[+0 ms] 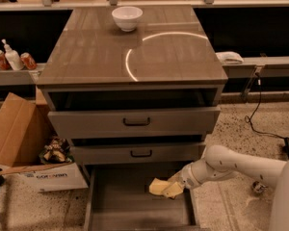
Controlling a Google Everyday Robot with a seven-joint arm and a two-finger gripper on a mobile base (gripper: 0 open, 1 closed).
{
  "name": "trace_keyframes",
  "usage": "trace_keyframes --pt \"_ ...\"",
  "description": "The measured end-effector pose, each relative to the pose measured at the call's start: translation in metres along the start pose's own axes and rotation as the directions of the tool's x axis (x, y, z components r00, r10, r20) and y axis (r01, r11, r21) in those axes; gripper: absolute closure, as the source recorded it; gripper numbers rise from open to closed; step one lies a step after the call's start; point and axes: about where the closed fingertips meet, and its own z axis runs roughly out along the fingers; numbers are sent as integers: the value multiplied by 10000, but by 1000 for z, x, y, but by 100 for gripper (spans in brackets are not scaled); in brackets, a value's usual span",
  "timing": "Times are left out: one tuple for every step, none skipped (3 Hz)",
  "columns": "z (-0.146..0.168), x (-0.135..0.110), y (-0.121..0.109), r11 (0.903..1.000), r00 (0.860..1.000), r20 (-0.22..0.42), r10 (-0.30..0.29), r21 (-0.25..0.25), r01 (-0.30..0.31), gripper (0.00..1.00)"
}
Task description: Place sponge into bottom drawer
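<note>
The pale yellow sponge (pixel 157 186) is low inside the open bottom drawer (pixel 127 211), right of its middle, at or just above the floor. My gripper (pixel 172 190) reaches in from the right over the drawer's right wall and is shut on the sponge's right end. The white arm (pixel 231 165) runs off to the right. The two upper drawers (pixel 135 122) with black handles are partly pulled out above it.
A white bowl (pixel 127 18) stands at the back of the cabinet top. An open cardboard box (pixel 19 134) with clutter sits on the floor to the left. Bottles and cans (pixel 12 57) stand on the left shelf. A black cable (pixel 260 119) lies on the right floor.
</note>
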Motion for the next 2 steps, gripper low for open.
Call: trace_keyframes --pt "25 21 -37 9983 9981 -476 378 456 -357 81" --pt "48 38 -67 9956 9952 -700 680 688 -632 58"
